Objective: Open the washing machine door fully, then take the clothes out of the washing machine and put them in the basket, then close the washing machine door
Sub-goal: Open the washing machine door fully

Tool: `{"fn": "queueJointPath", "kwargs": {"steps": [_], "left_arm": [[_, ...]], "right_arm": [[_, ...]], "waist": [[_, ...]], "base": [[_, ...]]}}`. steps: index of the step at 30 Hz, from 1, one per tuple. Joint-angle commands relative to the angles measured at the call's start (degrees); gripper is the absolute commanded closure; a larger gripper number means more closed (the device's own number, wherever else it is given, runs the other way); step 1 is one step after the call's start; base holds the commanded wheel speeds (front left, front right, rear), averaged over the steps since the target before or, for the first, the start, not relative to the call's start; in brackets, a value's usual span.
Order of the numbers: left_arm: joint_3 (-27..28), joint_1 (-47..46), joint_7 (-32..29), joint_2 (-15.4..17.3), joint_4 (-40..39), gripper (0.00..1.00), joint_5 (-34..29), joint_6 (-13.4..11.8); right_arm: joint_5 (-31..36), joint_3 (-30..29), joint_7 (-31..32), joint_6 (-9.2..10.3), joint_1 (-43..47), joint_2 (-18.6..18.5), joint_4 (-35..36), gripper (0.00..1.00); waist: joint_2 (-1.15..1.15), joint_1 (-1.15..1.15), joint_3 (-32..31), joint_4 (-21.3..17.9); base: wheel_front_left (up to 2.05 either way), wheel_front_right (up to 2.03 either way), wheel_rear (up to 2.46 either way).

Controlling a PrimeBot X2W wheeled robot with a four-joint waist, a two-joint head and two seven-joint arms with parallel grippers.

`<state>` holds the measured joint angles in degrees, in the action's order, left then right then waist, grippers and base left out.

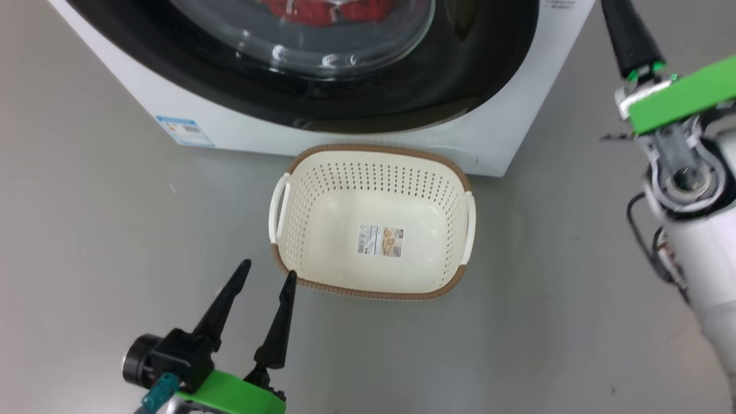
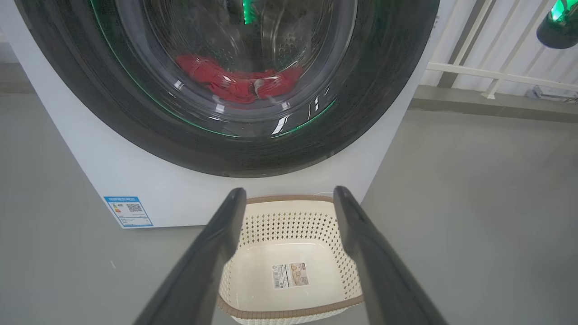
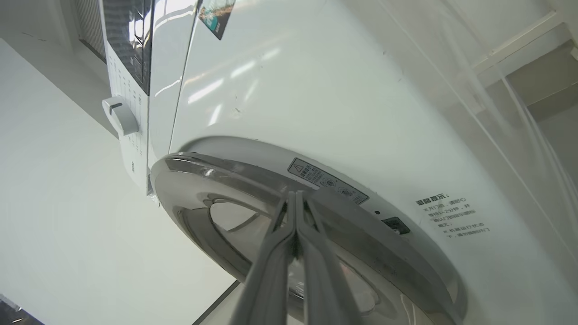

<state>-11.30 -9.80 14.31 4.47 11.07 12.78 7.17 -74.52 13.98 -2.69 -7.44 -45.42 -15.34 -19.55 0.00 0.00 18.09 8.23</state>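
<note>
**Red clothes behind the glass, basket by the left end effector**

Red clothes (image 2: 235,83) lie low in the drum of the washing machine (image 2: 135,176), behind the glass of the washing machine door (image 2: 361,104). The left wrist view gives them plainly; the head view catches a strip of them at its top edge. The right wrist view adds the machine's white front from close up, a knob (image 3: 119,115) and the door's silvery rim. There the right end effector (image 3: 295,198) has its fingers pressed together, tips at that rim; whether they touch it I cannot tell.

The basket (image 1: 374,150) stands on the floor (image 1: 86,230), just ahead and to the right of the left end effector (image 1: 269,270), whose fingers are spread. A paper label (image 1: 380,240) lies on the basket's bottom. Door and clothes sit beyond the basket from that end effector.
</note>
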Motion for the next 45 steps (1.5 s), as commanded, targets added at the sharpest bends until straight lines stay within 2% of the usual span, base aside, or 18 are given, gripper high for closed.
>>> {"fn": "queueJointPath", "kwargs": {"steps": [1,7,17,30,37,45], "left_arm": [[1.4,-1.8,0.7,1.1,-1.1,0.0,0.8,0.3],[0.6,-3.6,0.7,1.3,-0.9,0.0,1.5,0.3],[0.2,-5.0,0.7,1.2,-0.8,0.0,2.3,0.3],[-0.3,-6.0,0.7,0.7,-0.5,0.0,3.0,0.3],[-0.1,-5.4,0.7,0.4,-0.2,0.0,2.9,0.3],[-0.3,-4.6,0.7,0.3,0.1,0.0,2.7,0.3]], "right_arm": [[-2.2,1.1,2.0,-0.05,-2.8,-1.0,1.2,1.0],[-9.2,1.5,9.6,-0.05,-8.3,-3.2,-0.9,1.0],[-18.6,0.8,22.9,-0.05,-16.7,-3.6,-8.3,1.0],[-22.2,3.5,33.9,-0.05,-24.0,-2.1,-18.2,1.0],[-23.7,4.6,37.7,-0.05,-22.9,-1.6,-19.5,1.0],[-24.0,6.1,39.7,-0.05,-19.2,-0.9,-17.4,1.0]], "waist": [[0.0,0.0,2.1,1.1],[0.0,0.0,4.3,1.9],[0.0,0.0,7.2,2.6],[0.0,0.0,8.5,3.3],[0.0,0.0,6.9,3.1],[0.0,0.0,4.6,2.4]], "base": [[0.0,0.0,0.0],[0.0,0.0,0.0],[0.0,0.0,0.0],[0.0,0.0,0.0],[0.0,0.0,0.0],[0.0,0.0,0.0]]}}
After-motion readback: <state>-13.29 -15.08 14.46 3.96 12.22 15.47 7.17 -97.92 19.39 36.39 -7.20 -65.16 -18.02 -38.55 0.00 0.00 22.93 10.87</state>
